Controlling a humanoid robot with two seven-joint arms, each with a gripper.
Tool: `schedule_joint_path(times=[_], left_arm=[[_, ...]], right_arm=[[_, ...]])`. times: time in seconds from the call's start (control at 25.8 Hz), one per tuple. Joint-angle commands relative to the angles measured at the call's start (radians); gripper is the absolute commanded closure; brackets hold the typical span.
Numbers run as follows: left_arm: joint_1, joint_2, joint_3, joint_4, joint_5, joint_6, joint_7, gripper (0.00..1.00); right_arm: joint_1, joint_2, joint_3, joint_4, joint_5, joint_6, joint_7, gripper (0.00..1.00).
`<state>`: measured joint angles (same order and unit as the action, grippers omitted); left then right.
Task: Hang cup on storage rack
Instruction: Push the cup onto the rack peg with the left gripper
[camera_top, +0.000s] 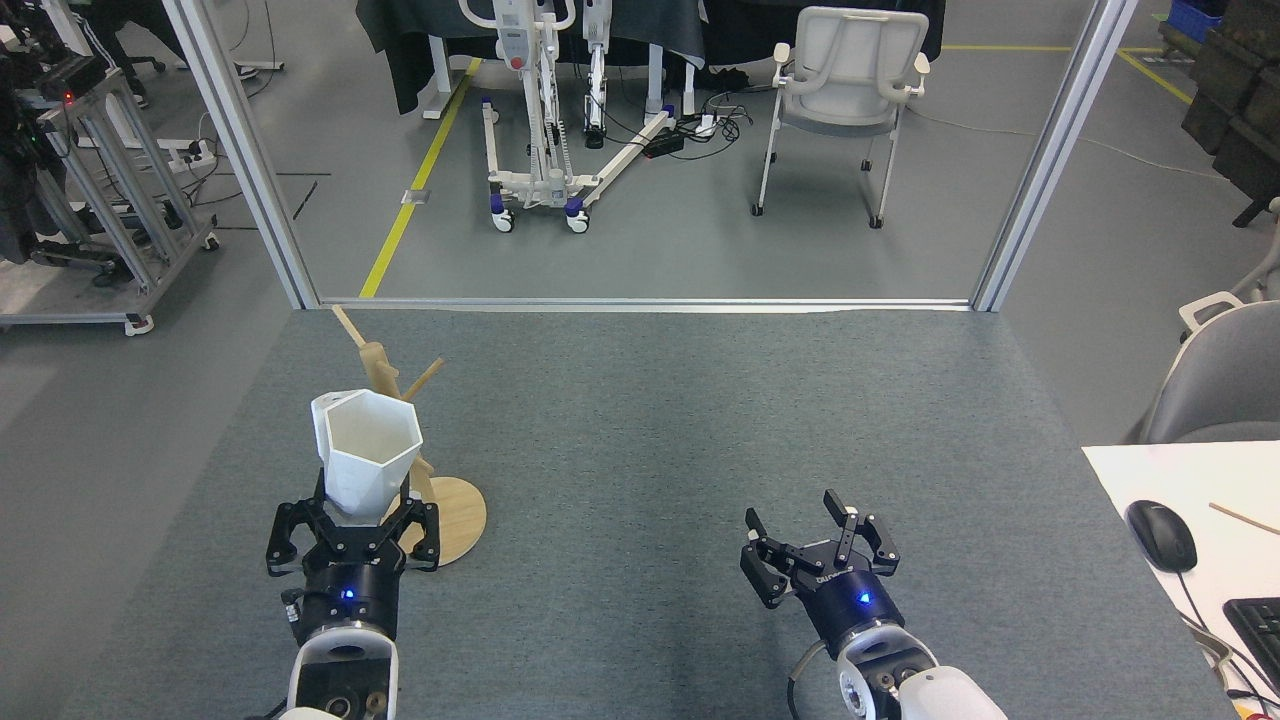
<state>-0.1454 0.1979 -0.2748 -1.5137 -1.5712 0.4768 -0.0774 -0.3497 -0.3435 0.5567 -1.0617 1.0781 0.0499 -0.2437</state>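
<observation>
The left gripper (352, 528) clasps the white cup (366, 452) by its narrow base, mouth up. The storage rack (432, 478) stands just behind the cup. The right gripper (820, 545) hovers spread wide, empty, above the tabletop (650, 450).

The right gripper (818, 540) carries pale lettering on its black body, perhaps a brand, too small to read.

You're looking at a grey carpeted table (640, 440). The only thing standing on it is the rack (455, 515), its round wooden base on the left half, well in from the far edge.
</observation>
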Motion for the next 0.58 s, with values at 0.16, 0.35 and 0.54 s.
schedule_joint_path(times=[0.16, 0.35, 0.54], left_arm=[[0.041, 0.003, 0.002, -0.037, 0.0, 0.016, -0.001, 0.52], [0.013, 0.014, 0.008, -0.014, 0.028, -0.012, -0.001, 0.52], [-0.011, 0.017, 0.025, 0.017, 0.054, -0.029, 0.001, 0.52]], right_arm=[[0.0, 0.0, 0.0, -0.001, 0.0, -0.042, -0.006, 0.01], [-0.003, 0.006, 0.0, 0.005, -0.001, -0.042, -0.003, 0.01], [-0.008, 0.014, 0.002, 0.014, 0.0, -0.047, -0.003, 0.01]])
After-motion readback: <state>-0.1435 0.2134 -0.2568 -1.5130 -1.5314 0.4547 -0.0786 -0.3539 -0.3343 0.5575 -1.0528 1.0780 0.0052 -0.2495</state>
